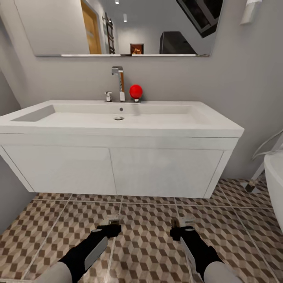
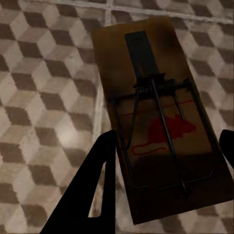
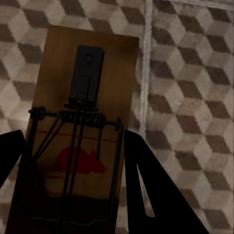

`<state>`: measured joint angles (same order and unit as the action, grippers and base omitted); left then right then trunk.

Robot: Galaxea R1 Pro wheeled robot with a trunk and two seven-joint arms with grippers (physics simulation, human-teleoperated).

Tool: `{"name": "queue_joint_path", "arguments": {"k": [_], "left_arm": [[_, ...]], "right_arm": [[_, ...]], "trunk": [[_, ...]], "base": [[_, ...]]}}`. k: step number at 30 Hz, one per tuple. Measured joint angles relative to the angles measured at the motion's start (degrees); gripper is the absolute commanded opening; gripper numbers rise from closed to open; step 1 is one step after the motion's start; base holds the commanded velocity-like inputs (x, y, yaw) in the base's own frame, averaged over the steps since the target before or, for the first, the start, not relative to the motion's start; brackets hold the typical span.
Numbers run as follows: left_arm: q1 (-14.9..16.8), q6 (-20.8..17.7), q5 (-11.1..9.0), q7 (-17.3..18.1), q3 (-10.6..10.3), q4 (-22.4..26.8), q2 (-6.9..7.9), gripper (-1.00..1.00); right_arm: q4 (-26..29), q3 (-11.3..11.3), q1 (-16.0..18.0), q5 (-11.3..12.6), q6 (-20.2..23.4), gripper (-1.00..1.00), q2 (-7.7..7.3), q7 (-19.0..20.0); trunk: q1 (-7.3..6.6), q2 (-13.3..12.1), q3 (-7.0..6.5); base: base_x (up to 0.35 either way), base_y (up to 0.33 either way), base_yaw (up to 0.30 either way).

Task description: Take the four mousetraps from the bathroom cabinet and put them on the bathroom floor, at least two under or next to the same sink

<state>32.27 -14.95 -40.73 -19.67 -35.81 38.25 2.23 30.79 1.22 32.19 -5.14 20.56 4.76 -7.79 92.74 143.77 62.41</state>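
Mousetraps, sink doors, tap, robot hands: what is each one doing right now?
Left gripper: shut on a mousetrap, above the floor.
Right gripper: shut on a second mousetrap.
Sink: empty, no water running from the tap.
Doors under the sink: closed.

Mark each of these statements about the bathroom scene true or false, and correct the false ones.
1. Each end effector grips a mousetrap. True: the left end effector is shut on the left mousetrap, and the right end effector on the right mousetrap.
2. A blue ball sits beside the faucet. False: the ball beside the faucet is red.
3. The robot faces a white sink vanity under a mirror. True: the sink stands below the mirror.
4. The floor is plain grey concrete. False: the bathroom floor has brown, beige and white cube-pattern tiles.
5. Each trap's board bears a red mouse print. True.
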Motion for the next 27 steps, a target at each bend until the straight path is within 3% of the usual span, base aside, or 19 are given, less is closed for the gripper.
{"name": "queue_joint_path", "arguments": {"k": [2,3,7,10,15,19,22,27], "left_arm": [[0.2,-7.3,0.5,-1.4,1.6,9.8,2.14,-1.00],[0.2,-9.0,0.5,-1.6,2.7,11.8,2.68,-1.00],[0.2,-11.2,1.2,-1.3,8.3,14.7,4.84,-1.00],[0.1,-11.2,3.1,0.3,10.4,15.4,6.81,-1.00],[0.0,-9.4,7.2,1.6,11.2,13.0,6.74,-1.00],[0.1,-5.8,7.8,1.8,11.3,9.3,6.19,-1.00],[0.1,-5.0,7.9,1.8,11.2,7.8,4.71,-1.00],[0.0,-4.8,8.2,1.8,11.1,7.3,4.09,-1.00]], "right_arm": [[0.9,0.0,0.8,0.2,0.1,-1.00,1.28,-3.8],[1.0,0.0,1.5,0.3,0.1,-1.00,1.52,-5.0],[0.8,-0.3,3.8,0.6,0.1,-1.00,1.68,-6.7],[0.8,-0.3,4.3,0.5,0.0,-1.00,1.75,-7.1],[0.8,-0.3,4.7,0.6,-0.2,-1.00,1.76,-7.3],[0.7,-0.3,4.9,0.6,-0.3,-1.00,1.76,-7.1],[0.7,-0.3,4.9,0.4,-0.2,-1.00,1.44,-6.7],[0.8,-0.3,4.9,0.4,-0.1,-1.00,1.30,-6.4]], "trunk": [[0.05,0.0,0.44],[0.08,0.0,0.67],[0.19,0.1,1.56],[0.27,0.1,2.23],[0.40,0.2,3.34],[0.50,0.2,4.23],[0.58,0.3,4.89],[0.70,0.4,6.00]], "base": [[0.000,0.000,0.000],[0.000,0.000,0.000],[0.000,0.000,0.000],[0.000,0.000,0.000],[0.000,0.000,0.000],[0.000,0.000,0.000],[0.000,0.000,0.000],[0.000,0.000,0.000]]}}
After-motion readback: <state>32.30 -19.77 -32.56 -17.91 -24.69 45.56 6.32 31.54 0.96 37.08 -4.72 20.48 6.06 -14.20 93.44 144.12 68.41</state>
